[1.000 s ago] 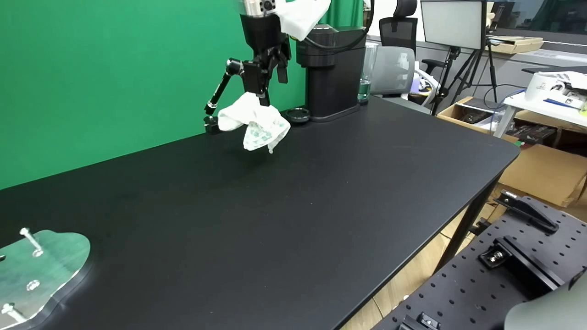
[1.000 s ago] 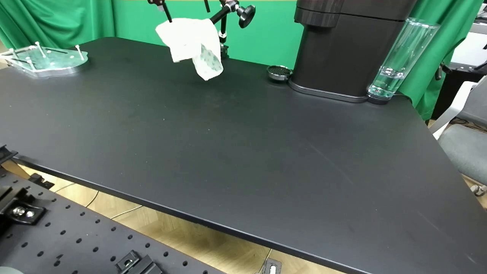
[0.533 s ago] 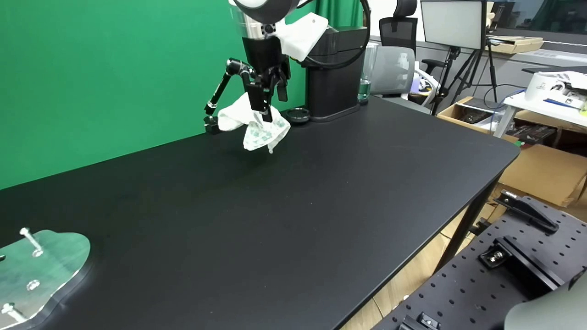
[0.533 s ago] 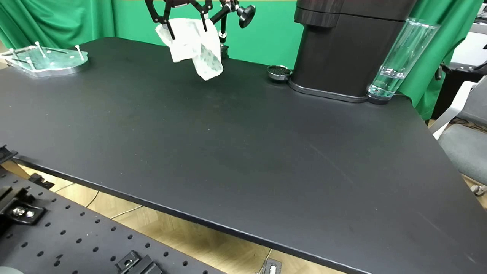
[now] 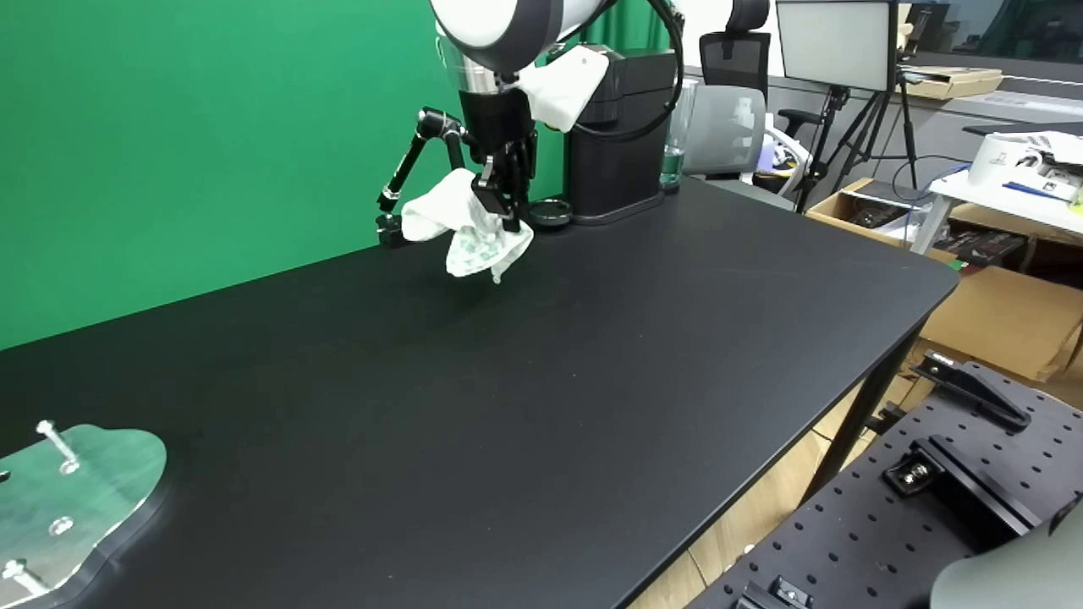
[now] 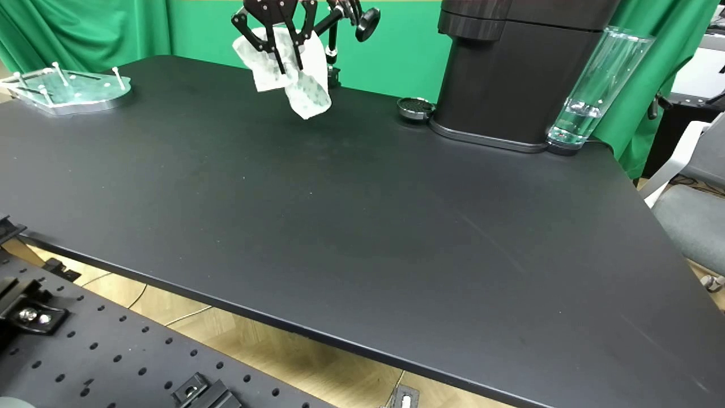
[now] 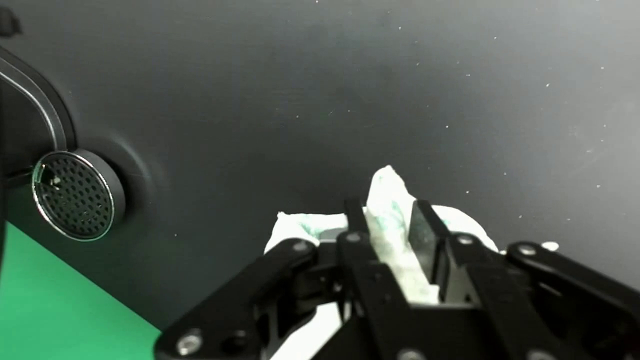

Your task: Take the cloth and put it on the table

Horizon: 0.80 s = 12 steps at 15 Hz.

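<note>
The white cloth (image 5: 482, 249) with green print hangs in the air above the black table (image 5: 474, 389), draped beside a black jointed stand (image 5: 412, 161). What bears it up is mostly hidden behind its folds. My gripper (image 6: 291, 71) points down over the cloth's near face, its fingers partly closed. In the wrist view a fold of cloth (image 7: 390, 220) runs between the fingers of the gripper (image 7: 388, 206). It lies close to the left finger, while a gap shows in front of the right pad (image 7: 426, 240).
A black machine (image 6: 510, 79) with a clear water tank (image 6: 595, 90) stands at the back of the table. A round perforated metal dish (image 7: 77, 195) sits at its foot. A clear plate with upright posts (image 6: 73, 90) lies farther along. Behind rises a green wall (image 5: 211, 127).
My gripper has come down onto the cloth, and its fingers have drawn much closer together around a fold. The cloth has shifted only very slightly.
</note>
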Available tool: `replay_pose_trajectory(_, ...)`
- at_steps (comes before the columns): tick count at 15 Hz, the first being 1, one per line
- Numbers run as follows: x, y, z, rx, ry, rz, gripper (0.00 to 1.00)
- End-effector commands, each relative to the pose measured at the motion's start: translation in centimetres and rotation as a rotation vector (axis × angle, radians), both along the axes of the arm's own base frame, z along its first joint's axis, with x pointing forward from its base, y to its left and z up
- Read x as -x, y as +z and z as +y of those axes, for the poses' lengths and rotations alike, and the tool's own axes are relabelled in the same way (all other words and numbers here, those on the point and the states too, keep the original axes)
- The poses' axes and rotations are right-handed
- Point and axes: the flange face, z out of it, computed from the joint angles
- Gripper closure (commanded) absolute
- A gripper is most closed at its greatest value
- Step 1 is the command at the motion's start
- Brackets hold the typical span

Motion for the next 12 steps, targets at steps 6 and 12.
replay_pose_trajectory(6,-0.3,0.6,-0.1,-0.014,0.025,0.012,0.99)
replay_pose_trajectory(12,3.5,3.3,-0.5,0.011,-0.047,0.086,0.99)
